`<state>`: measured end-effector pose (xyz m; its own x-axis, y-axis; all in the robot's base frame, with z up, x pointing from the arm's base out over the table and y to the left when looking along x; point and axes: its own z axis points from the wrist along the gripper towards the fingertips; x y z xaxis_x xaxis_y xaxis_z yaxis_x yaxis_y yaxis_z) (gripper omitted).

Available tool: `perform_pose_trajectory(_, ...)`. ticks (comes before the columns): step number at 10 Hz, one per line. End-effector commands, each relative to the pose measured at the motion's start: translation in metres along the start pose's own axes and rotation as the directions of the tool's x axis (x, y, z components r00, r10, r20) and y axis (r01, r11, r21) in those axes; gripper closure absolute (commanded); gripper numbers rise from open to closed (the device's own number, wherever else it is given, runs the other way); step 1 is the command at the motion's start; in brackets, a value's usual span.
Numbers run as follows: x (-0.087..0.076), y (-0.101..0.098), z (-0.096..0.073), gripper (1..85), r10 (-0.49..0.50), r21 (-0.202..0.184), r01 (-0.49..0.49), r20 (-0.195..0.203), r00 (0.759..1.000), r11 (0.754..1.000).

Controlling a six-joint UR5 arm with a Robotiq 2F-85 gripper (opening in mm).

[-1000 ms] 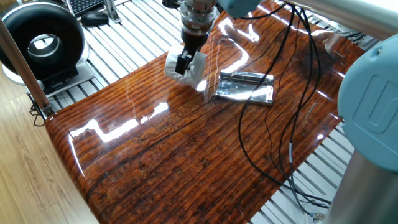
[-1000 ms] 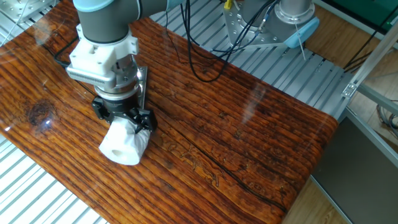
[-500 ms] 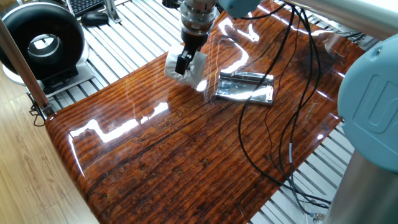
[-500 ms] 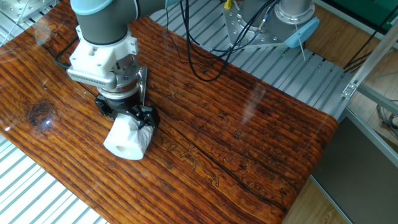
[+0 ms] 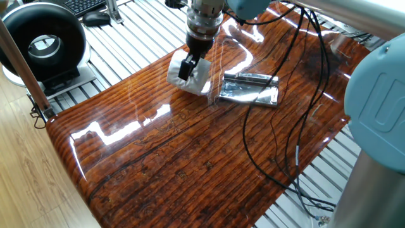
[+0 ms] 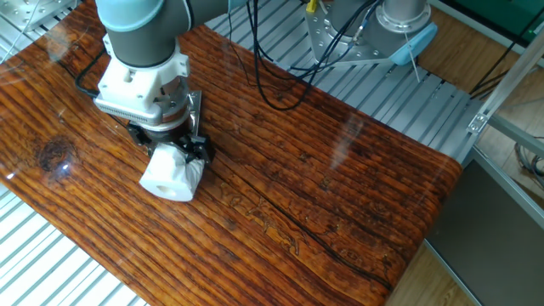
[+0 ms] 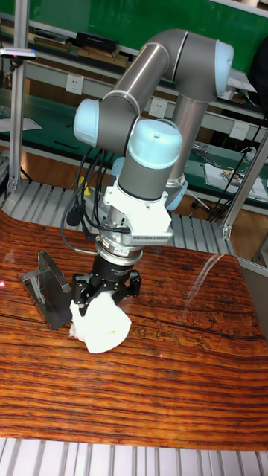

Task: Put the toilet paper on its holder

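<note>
The toilet paper (image 5: 193, 79) is a white roll, squeezed and tilted, just above or on the wooden table (image 5: 190, 164); which of the two I cannot tell. My gripper (image 5: 188, 67) comes down from above and is shut on its upper part. The other fixed view shows the toilet paper (image 6: 170, 176) under my gripper (image 6: 169, 154), its round end facing the camera. The holder (image 5: 250, 89), a shiny silver bracket, lies flat just right of the roll. In the tall fixed view the holder (image 7: 49, 292) sits left of the toilet paper (image 7: 103, 324) and my gripper (image 7: 105, 294).
Black cables (image 5: 278, 126) trail across the table right of the holder. A black round device (image 5: 43, 41) stands off the table at the far left. A second arm's grey-blue base (image 5: 376, 126) fills the right edge. Slatted metal framing (image 6: 51, 263) borders the table.
My gripper and the roll it holds have shifted a little toward the holder. The holder itself has not moved.
</note>
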<state>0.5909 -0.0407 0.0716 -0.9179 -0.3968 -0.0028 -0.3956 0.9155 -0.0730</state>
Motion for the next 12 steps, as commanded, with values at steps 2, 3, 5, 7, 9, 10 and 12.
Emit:
perform_pose_trajectory(2,0.008,-0.018,-0.001,84.7,-0.042,0.007,0.042,-0.006,0.999,0.999)
perform_pose_trajectory(3,0.011,-0.024,-0.001,84.7,-0.051,0.008,0.052,-0.004,0.999,0.999)
perform_pose_trajectory(5,0.016,-0.029,0.003,84.7,-0.060,-0.005,0.060,0.010,0.998,0.998)
perform_pose_trajectory(7,0.021,-0.034,0.002,84.7,-0.051,-0.002,0.051,0.016,0.999,0.999)
perform_pose_trajectory(9,0.026,-0.032,-0.001,84.7,-0.034,-0.004,0.034,0.003,0.999,0.999)
perform_pose_trajectory(10,0.029,-0.031,-0.004,84.7,-0.022,-0.008,0.022,0.000,1.000,1.000)
perform_pose_trajectory(12,0.030,-0.015,0.000,84.7,0.026,-0.068,-0.027,-0.009,1.000,0.997)
